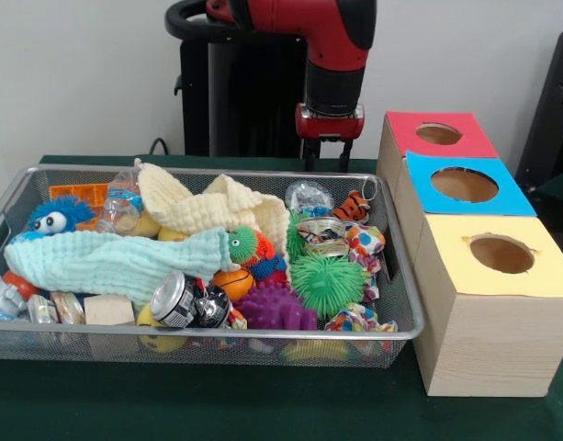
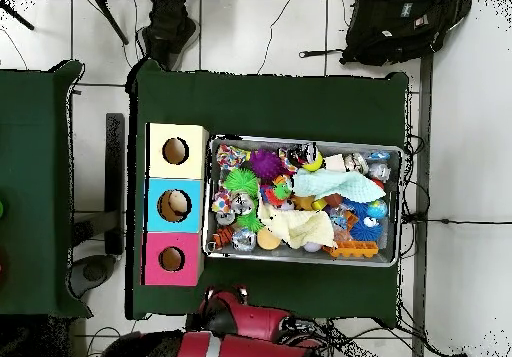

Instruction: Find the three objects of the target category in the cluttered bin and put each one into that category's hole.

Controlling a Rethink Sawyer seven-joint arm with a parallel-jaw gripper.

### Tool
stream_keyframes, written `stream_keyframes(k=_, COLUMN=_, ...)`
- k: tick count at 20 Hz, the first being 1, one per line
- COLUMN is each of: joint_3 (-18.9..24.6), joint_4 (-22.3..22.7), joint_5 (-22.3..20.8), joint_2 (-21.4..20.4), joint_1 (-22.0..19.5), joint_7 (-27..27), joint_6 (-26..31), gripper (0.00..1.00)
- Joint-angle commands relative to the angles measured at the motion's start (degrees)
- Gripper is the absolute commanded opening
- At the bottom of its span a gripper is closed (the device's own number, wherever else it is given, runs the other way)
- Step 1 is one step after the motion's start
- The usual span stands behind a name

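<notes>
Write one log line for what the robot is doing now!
gripper: low behind bin, holding nothing | holes: none being filled

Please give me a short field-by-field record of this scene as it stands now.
arm: pincer low behind the bin's far rim, holding nothing
bin: wire mesh basket, full of clutter
cloths: mint cloth and cream cloth draped over toys
spiky toys: green ball, purple ball
can: crushed can near front rim
boxes: red hole, blue hole, yellow hole
</notes>
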Motion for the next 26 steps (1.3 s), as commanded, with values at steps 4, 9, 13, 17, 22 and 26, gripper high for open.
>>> stream_keyframes(k=4, joint_3=3.9, joint_4=-4.8, joint_5=0.7, joint_2=4.4, joint_1=0.9, joint_7=13.7, joint_6=-7.7, gripper=1.00)
stream_keyframes(k=9, joint_3=3.7, joint_4=-4.9, joint_5=0.6, joint_2=5.2, joint_1=0.7, joint_7=13.6, joint_6=-8.3, gripper=1.00)
stream_keyframes(k=13, joint_3=3.6, joint_4=-5.4, joint_5=0.3, joint_2=6.1, joint_1=0.5, joint_7=13.8, joint_6=-9.7, gripper=1.00)
stream_keyframes(k=17, joint_3=3.8, joint_4=-4.7, joint_5=0.0, joint_2=4.9, joint_1=-0.1, joint_7=13.7, joint_6=-9.4, gripper=1.00)
stream_keyframes(k=22, joint_3=4.3, joint_4=-3.2, joint_5=0.2, joint_2=2.2, joint_1=-0.8, joint_7=13.7, joint_6=-7.9, gripper=1.00)
stream_keyframes(k=26, joint_3=4.7, joint_4=-4.5, joint_5=0.1, joint_2=3.0, joint_1=-1.5, joint_7=13.4, joint_6=-8.1, gripper=1.00)
